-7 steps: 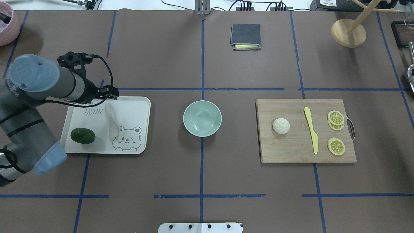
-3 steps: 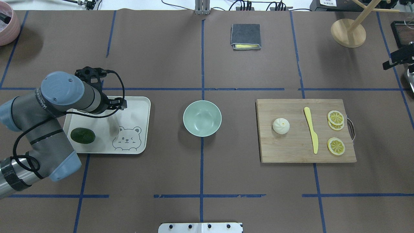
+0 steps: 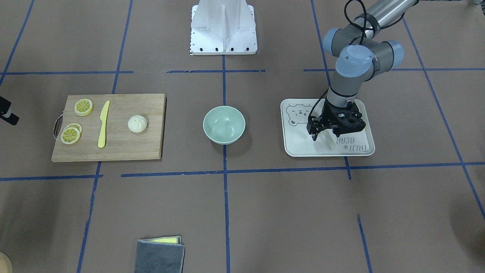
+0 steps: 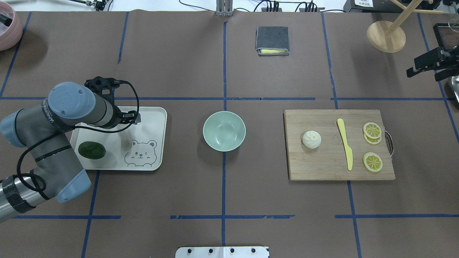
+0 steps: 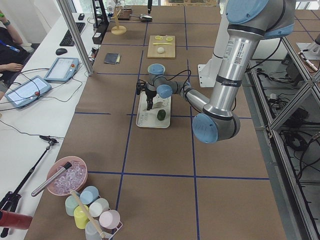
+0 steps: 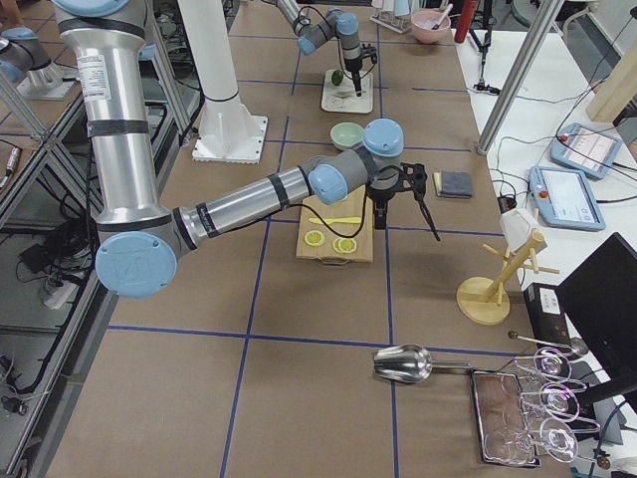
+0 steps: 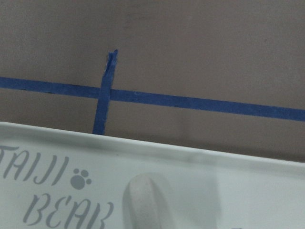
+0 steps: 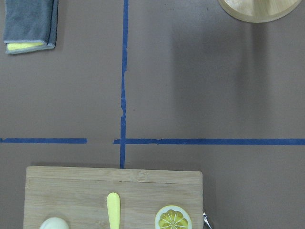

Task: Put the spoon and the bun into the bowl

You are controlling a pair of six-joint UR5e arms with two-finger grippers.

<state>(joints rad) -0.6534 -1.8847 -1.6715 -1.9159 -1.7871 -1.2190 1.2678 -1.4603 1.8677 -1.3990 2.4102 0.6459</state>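
Note:
The off-white spoon lies on the white bear tray; its handle end shows in the left wrist view. My left gripper is low over the tray, open, with its fingers on either side of the spoon. In the overhead view the wrist covers most of the spoon. The mint-green bowl stands empty at the table's middle. The white bun sits on the wooden cutting board. My right gripper hangs open and empty at the far right, well away from the bun.
A dark green avocado lies on the tray. A yellow knife and lemon slices lie on the board. A grey cloth and a wooden stand are at the far side.
My left arm has swung in and come down over the spoon on the tray. My right gripper has come into view at the right edge and moved inward.

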